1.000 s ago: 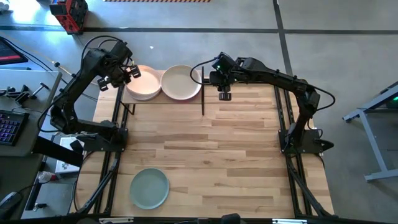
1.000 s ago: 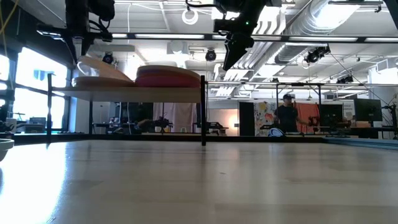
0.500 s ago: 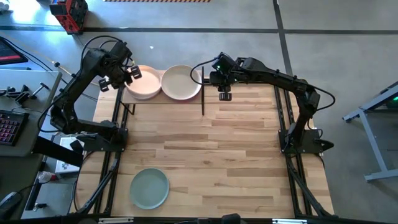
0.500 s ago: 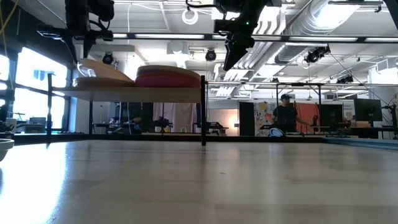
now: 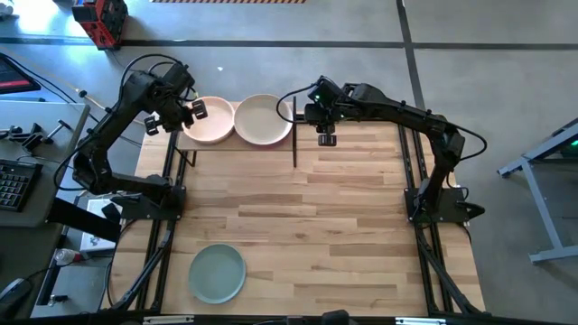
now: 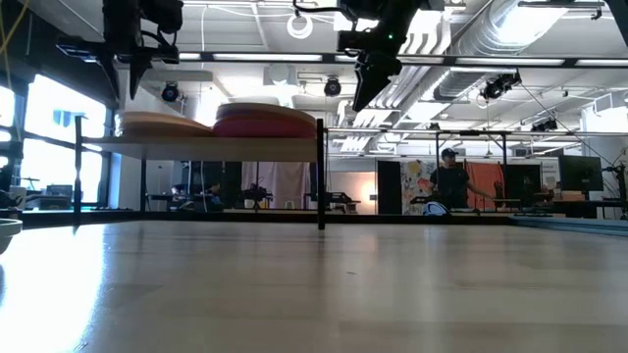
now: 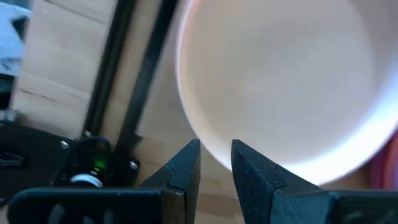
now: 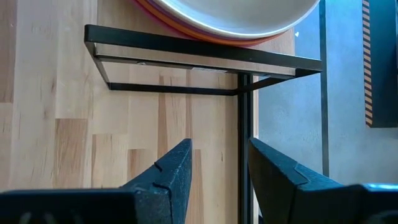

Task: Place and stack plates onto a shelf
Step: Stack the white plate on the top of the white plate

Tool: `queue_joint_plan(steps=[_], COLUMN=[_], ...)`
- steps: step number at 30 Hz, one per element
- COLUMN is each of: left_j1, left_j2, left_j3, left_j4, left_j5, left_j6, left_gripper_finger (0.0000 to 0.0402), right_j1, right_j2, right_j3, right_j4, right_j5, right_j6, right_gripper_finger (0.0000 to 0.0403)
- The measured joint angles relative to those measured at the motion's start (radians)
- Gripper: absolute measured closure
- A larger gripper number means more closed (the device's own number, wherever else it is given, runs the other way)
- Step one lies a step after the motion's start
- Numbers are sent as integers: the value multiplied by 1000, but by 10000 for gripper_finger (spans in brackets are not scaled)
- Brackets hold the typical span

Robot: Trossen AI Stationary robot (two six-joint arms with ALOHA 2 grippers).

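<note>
Two stacks of plates (image 5: 237,120) sit on the shelf (image 6: 216,145). One mint plate (image 5: 217,273) remains on the bench (image 5: 343,208), well apart. Left hand (image 5: 195,109) over the shelf, narrowly parted, empty; right hand (image 5: 325,139) beside the shelf, partly open, empty.

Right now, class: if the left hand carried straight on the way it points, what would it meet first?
Probably the peach plate: the left hand stands open at its near rim, just off the left stack on the shelf. Depth is unclear, so it could pass over the rim.

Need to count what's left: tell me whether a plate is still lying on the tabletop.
Yes, the high view shows one mint green plate lying on the slatted tabletop, near its front left corner.
</note>
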Motion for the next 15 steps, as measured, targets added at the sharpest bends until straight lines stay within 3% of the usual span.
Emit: queue_joint_plan(steps=[4,15], left_j1=[0,-31], left_j2=[0,76], left_j3=[0,1], left_j4=[0,61], left_j5=[110,70], left_j6=[9,27], left_gripper_finger=[323,323], right_j1=[0,0], right_j2=[0,0], right_j3=[0,0], right_j4=[0,0], right_j5=[0,0], right_j6=[2,8], right_gripper_finger=[269,269])
